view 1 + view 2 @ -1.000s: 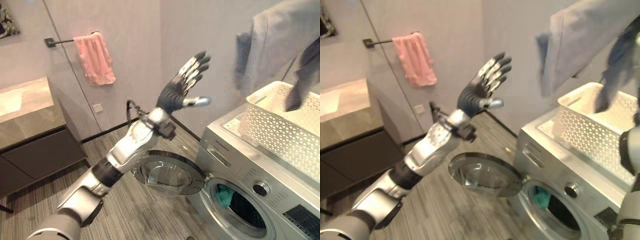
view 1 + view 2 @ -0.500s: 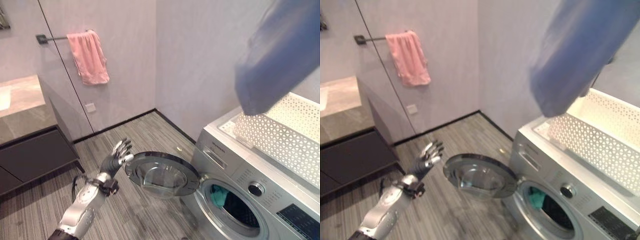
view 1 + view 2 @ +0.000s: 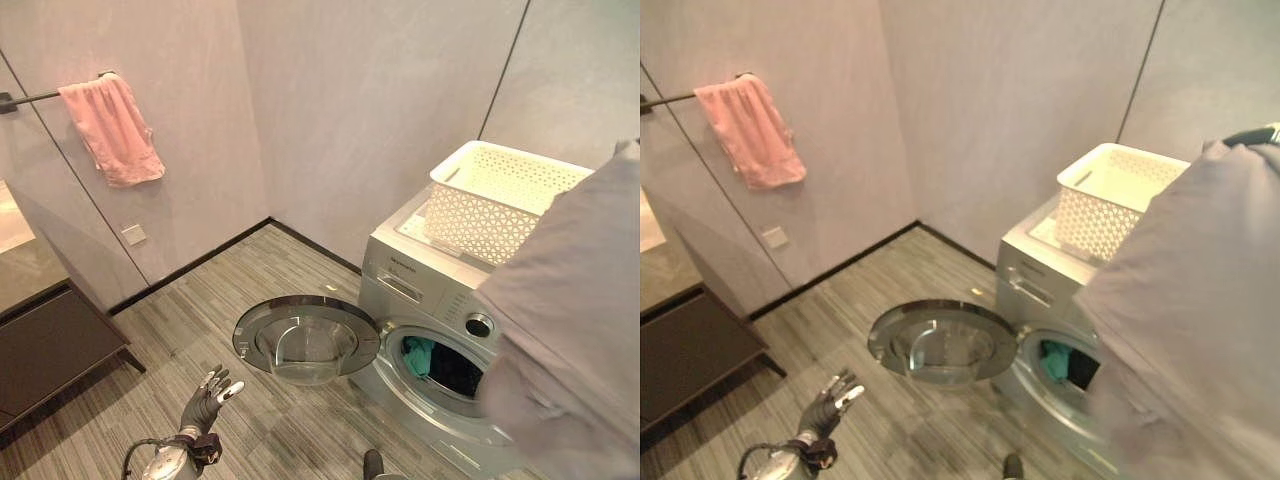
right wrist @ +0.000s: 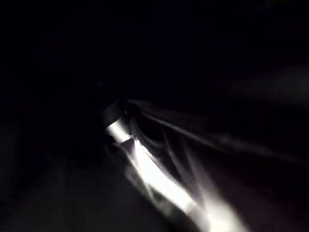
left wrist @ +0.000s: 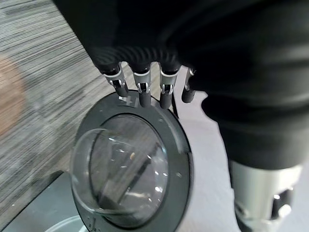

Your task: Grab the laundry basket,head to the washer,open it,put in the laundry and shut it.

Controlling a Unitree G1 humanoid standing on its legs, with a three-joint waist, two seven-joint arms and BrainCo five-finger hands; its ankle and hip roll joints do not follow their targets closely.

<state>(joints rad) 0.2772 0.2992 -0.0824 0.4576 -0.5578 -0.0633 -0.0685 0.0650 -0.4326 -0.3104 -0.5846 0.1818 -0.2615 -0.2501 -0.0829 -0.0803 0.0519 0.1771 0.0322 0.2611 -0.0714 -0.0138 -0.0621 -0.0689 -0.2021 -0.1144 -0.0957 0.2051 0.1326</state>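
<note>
The washer door (image 3: 305, 340) is open beyond the loose, empty left hand (image 3: 208, 399), and the grey cloth (image 3: 575, 320) next goes in; I cannot tell the right hand's state.

Washer drum mouth (image 3: 445, 365) seemingly unblocked; swung door (image 3: 305, 338) alongside, grey garment (image 3: 575, 330) near.

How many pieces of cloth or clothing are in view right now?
3: a pink towel hanging on the wall rail, a teal garment inside the open washer, and a grey garment held up at the right. More may lie hidden in the drum.
</note>
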